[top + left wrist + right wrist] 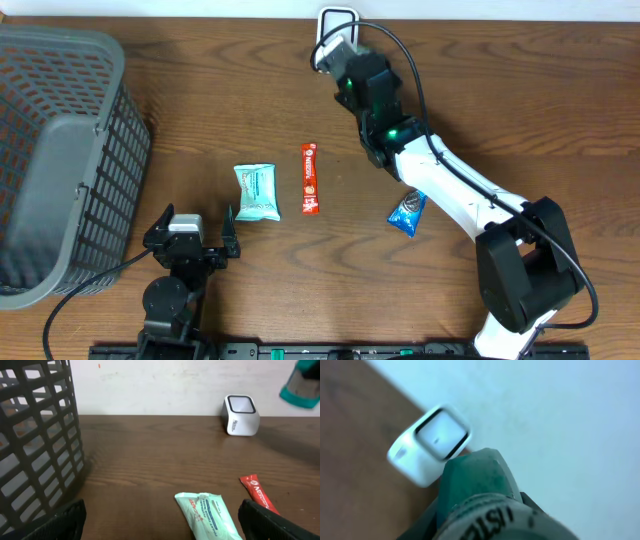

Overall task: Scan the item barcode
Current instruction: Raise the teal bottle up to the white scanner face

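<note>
Brown wood surface (540, 90) runs up to a pale wall, with a white barcode scanner (337, 22) standing at its far edge. The right gripper (338, 58) is clenched on a teal item (475, 480) and holds it off the surface, higher than the scanner and clearly apart from it. Printed letters show on the item, but no barcode can be made out. The left gripper (196, 222) hovers near the front edge with its fingers spread wide and nothing between them. Just beyond it lies a mint-green packet (256, 190), then a red stick packet (310, 178), and farther right a blue packet (407, 212). A grey mesh basket (120, 160) stands at the left.
</note>
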Motion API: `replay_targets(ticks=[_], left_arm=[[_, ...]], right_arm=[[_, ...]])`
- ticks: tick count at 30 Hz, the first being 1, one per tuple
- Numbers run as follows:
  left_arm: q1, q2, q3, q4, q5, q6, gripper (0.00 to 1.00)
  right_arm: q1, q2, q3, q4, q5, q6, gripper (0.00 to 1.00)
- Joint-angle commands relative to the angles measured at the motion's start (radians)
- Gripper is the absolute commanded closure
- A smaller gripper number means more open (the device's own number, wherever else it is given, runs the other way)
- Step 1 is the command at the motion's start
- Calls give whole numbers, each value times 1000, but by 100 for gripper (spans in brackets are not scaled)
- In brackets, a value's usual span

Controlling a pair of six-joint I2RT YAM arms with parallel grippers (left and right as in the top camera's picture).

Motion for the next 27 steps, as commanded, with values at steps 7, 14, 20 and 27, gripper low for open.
replay_targets(ticks=[7,14,20,27], left_arm=[[1,0,-32,-13,-1,-1,2],[1,0,-32,-13,-1,-1,2],[1,0,-32,-13,-1,-1,2],[1,0,-32,-13,-1,-1,2]], right_arm=[[-29,100,142,122,66,-119,70],[-29,284,370,122,115,-198,71],[-27,400,500,123,151,-262,72],[-27,476,523,237,193,-298,71]])
